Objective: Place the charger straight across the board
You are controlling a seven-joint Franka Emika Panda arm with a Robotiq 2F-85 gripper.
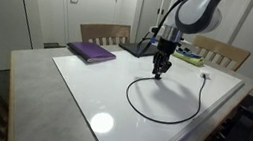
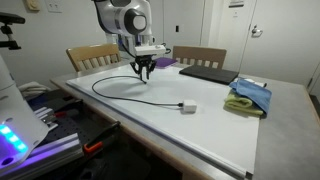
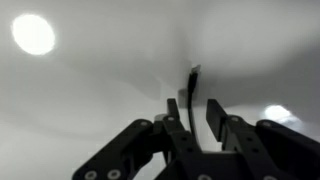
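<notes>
The charger is a thin black cable (image 1: 165,119) lying in a wide loop on the glossy white board (image 1: 94,86). It shows in both exterior views (image 2: 112,92). Its small white plug (image 2: 186,107) rests on the board, also visible at the far end of the loop (image 1: 203,76). My gripper (image 1: 159,71) hangs just over the board at the cable's dark connector end (image 3: 192,72). In the wrist view the cable runs between the two fingers (image 3: 197,108), close to one finger with a gap to the other. The fingers are apart.
A purple book (image 1: 92,51) and a dark laptop (image 2: 208,73) lie at the board's back edge. A blue and green cloth (image 2: 250,96) lies on the edge of the board. Wooden chairs (image 1: 105,32) stand behind the table.
</notes>
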